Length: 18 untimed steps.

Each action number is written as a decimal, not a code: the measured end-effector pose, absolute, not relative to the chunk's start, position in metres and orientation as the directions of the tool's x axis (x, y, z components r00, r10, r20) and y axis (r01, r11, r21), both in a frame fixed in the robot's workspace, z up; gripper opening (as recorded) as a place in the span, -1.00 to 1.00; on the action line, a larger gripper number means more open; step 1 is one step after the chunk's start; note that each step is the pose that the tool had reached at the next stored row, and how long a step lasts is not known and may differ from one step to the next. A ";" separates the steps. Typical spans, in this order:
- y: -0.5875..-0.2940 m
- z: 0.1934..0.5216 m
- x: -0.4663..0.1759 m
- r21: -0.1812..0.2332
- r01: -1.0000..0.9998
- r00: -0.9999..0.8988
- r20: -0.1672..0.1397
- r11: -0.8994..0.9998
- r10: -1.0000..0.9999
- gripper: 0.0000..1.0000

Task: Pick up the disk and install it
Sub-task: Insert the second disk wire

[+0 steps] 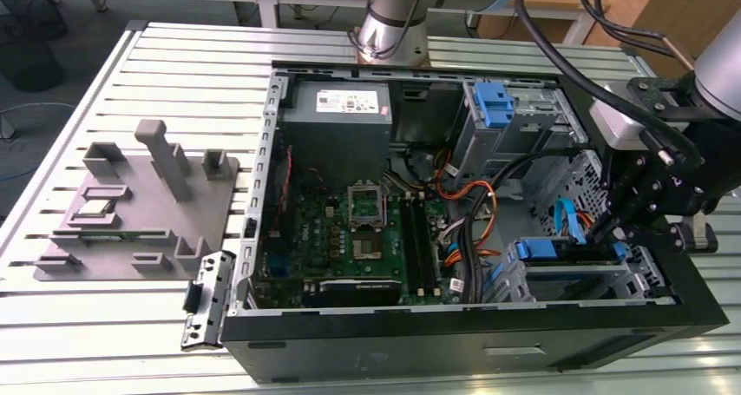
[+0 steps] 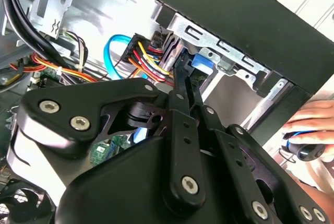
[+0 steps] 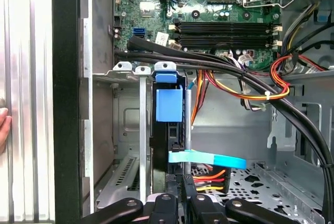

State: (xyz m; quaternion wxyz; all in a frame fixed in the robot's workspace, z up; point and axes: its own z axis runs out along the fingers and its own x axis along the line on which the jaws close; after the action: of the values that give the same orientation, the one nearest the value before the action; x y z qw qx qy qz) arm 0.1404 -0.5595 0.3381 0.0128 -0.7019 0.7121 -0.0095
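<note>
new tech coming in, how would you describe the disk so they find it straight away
Look inside the open computer case, in the drive cage at the exterior view's lower right. The disk stands on edge there in a blue carrier; unlike the lone blue bracket farther back, the end effector hangs at it.

Exterior view: high, angled down onto the whole open computer case point(image 1: 463, 325) on a slatted table point(image 1: 139, 74), arm entering from 3 o'clock. Both wrist views sit close, inside the case, looking past the gripper point(image 3: 180, 205) linkage. Shared: the blue disk carrier point(image 3: 169, 104) in its bay and the bundled cables point(image 2: 148, 59).
</note>
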 end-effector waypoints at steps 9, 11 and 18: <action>-0.560 0.338 0.140 -0.032 -0.999 0.005 -0.005 -0.005 -1.000 -0.68; -0.560 0.338 0.140 -0.032 -0.999 0.006 -0.005 -0.006 -1.000 -0.68; -0.560 0.338 0.140 -0.032 -0.999 0.026 -0.005 -0.026 -1.000 -0.68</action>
State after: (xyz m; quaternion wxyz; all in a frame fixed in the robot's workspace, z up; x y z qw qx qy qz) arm 0.1397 -0.5596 0.3380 0.0130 -0.7162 0.6977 -0.0092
